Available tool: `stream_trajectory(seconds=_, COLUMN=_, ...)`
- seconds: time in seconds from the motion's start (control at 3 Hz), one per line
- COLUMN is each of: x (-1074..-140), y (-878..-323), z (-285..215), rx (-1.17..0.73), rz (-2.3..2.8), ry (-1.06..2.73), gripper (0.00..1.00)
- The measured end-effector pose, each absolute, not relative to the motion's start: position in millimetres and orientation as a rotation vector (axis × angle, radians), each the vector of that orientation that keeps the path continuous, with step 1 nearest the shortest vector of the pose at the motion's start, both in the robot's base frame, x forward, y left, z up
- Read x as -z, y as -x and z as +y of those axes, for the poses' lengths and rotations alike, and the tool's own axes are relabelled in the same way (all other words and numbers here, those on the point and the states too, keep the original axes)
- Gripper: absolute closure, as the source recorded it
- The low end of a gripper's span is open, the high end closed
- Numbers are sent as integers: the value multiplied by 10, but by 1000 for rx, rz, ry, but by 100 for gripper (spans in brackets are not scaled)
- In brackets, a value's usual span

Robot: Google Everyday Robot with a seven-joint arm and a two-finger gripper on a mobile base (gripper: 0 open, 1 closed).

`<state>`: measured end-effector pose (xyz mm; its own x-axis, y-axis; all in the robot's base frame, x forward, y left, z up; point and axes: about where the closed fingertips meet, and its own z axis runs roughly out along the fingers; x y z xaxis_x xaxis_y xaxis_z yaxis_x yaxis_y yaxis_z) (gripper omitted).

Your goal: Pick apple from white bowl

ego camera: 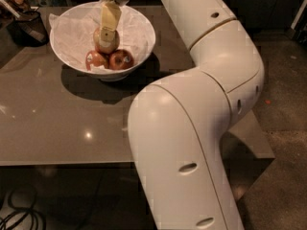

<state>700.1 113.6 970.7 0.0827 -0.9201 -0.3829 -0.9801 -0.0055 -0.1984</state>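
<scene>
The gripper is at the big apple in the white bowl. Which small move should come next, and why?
Probably lower the open gripper further around the apple before closing. The gripper is still coming down, open, at the apple, which sits by two red apples in the white bowl, so a shallow hold might drop it.

The pincer (108,28) hangs in the white bowl (144,38), at the apple (106,44) atop two red apples (120,60).
</scene>
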Motion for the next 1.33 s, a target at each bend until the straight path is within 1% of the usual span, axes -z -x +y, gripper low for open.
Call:
stream_trajectory(seconds=0.67, x=-9397, y=-7160, z=1141, rx=-249, rz=1947, ry=1935, gripper=14)
stream_trajectory(seconds=1.33, x=-9255, y=-7186, z=1220, rx=-297, rz=1977, ry=1928, gripper=14)
